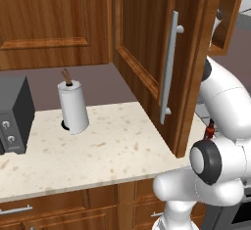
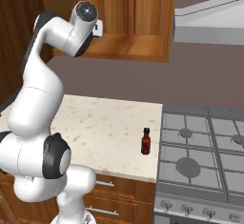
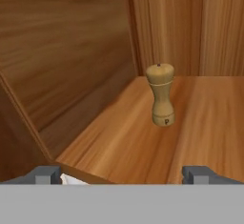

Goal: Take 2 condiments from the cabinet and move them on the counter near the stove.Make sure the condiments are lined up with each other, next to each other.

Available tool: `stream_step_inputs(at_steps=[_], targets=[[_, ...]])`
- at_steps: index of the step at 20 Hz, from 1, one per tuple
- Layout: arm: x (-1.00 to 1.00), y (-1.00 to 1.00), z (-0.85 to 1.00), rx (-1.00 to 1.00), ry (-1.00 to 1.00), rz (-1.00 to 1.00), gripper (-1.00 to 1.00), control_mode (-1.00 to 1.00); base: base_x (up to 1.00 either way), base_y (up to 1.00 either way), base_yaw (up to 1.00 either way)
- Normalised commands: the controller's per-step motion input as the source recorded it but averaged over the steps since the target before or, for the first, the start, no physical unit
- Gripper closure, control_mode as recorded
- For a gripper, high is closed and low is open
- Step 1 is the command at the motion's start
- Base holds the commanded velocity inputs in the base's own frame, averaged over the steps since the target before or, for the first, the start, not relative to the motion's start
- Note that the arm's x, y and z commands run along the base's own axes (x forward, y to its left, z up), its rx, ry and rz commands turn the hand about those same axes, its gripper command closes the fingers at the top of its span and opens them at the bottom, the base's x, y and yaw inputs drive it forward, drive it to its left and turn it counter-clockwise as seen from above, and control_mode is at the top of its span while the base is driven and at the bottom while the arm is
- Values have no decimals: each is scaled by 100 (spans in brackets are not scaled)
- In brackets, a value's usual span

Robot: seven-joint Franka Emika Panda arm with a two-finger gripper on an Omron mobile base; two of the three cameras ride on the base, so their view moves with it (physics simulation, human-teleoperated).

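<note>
A tan knob-topped shaker (image 3: 161,101) stands upright on the wooden shelf of the open cabinet (image 2: 125,43). My gripper (image 3: 123,175) is at the shelf's front edge, open, and the shaker stands ahead of it, a little right of centre, with nothing between the fingertips (image 3: 47,174). The dark red-brown bottle (image 2: 146,141) with a black cap stands upright on the speckled counter (image 2: 100,132), close to the stove's (image 2: 205,156) left edge. In the left base view the bottle (image 1: 210,130) peeks out behind my arm.
The cabinet door (image 1: 147,53) with its silver bar handle (image 1: 169,67) hangs open over the counter. A white paper-towel roll (image 1: 73,107) and a black toaster (image 1: 14,116) stand at the counter's back left. A grey range hood (image 2: 214,23) hangs above the stove.
</note>
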Motion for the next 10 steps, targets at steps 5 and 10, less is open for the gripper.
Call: stream_step_inputs(at_steps=[5, 10], targets=[[26, 0, 0, -5, 0, 0, -100, -100, 0, 0, 0], [23, 3, 0, -1, 0, 0, -100, -100, 0, 0, 0]])
